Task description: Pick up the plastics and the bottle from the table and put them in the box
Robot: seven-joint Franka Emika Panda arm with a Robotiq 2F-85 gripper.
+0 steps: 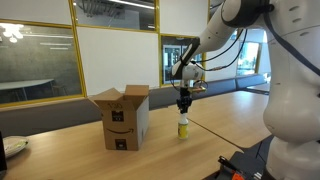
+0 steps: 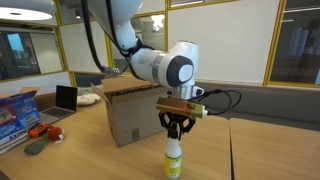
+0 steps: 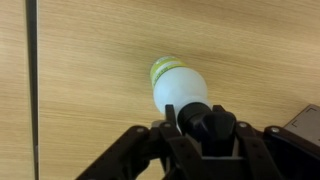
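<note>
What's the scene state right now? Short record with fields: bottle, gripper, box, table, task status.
bottle: upright on the table, beside the box, not touching it
gripper: directly over the bottle, fingers on either side of its black top; can't tell if it has a firm grip
box: on the table, top flaps open
table: light wood, bare around the bottle
plastics: the bottle
task status: bottle not yet in the box
</note>
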